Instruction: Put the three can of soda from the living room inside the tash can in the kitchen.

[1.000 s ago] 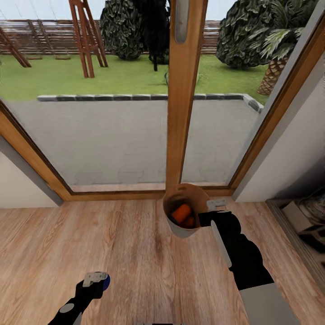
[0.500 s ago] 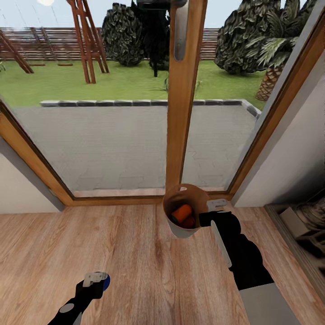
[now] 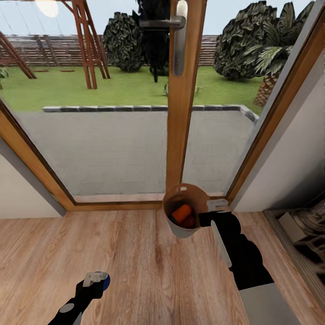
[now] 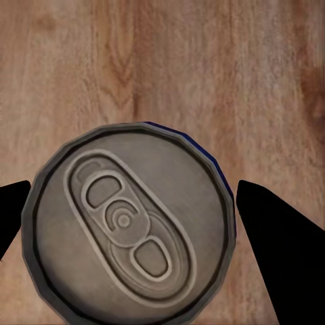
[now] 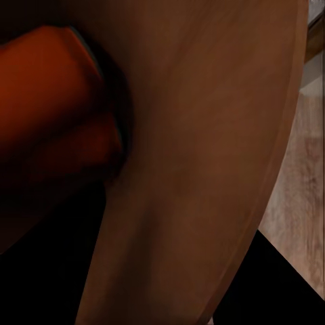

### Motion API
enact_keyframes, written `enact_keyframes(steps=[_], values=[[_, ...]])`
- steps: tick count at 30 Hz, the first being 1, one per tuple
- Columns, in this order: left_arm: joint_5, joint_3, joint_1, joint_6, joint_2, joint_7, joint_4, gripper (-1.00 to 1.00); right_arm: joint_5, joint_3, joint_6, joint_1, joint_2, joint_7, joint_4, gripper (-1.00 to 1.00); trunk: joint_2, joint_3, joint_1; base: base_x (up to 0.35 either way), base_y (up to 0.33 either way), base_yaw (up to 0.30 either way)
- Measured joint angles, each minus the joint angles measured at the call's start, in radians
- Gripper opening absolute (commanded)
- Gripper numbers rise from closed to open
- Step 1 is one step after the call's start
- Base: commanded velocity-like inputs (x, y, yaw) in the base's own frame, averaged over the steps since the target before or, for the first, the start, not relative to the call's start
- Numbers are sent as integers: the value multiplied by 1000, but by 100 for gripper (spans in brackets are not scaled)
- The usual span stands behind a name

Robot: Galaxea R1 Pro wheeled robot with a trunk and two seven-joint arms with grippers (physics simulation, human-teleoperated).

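My right gripper (image 3: 215, 206) is shut on the rim of the tash can (image 3: 183, 232), holding the small tapered bin above the plank floor in front of the glass doors. Two orange cans of soda (image 3: 182, 212) lie inside it; in the right wrist view one orange can (image 5: 47, 88) rests against the bin's brown inner wall (image 5: 203, 169). My left gripper (image 3: 97, 279), low at the left, is shut on the dark blue can of soda (image 3: 105, 282). The left wrist view looks down on that can's grey metal top (image 4: 128, 230), between the two black fingers (image 4: 284, 237).
Wood-framed glass doors stand directly ahead, with a central post (image 3: 180, 113) and a grey metal handle (image 3: 162, 22); patio and garden lie beyond. A white wall (image 3: 289, 167) closes the right side, with a low shelf of clutter (image 3: 307, 230) beside it. Light plank floor (image 3: 135, 253) stretches leftwards.
The whole view has shifted: the doors and floor line sit lower and the door handle has come into view. Both arms keep their places and their holds.
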Motion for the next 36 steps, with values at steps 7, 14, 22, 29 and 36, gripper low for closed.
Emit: enact_keyframes(steps=[7, 14, 22, 29, 36], values=[[0, 0, 0, 0, 0, -1, 0, -100, -1, 0, 0, 0, 0, 0, 0, -100, 49, 33, -27, 0, 0, 0], [0, 1, 0, 0, 0, 0, 0, -100, -1, 0, 0, 0, 0, 0, 0, -100, 98, 67, -54, 0, 0, 0], [0, 0, 0, 0, 0, 0, 0, -100, -2, 0, 0, 0, 0, 0, 0, -100, 154, 105, -84, 0, 0, 0], [0, 0, 0, 0, 0, 0, 0, -100, -2, 0, 0, 0, 0, 1, 0, -100, 203, 138, -111, 0, 0, 0], [0, 0, 0, 0, 0, 0, 0, -100, -3, 0, 0, 0, 0, 0, 0, -100, 252, 172, -138, 0, 0, 0]])
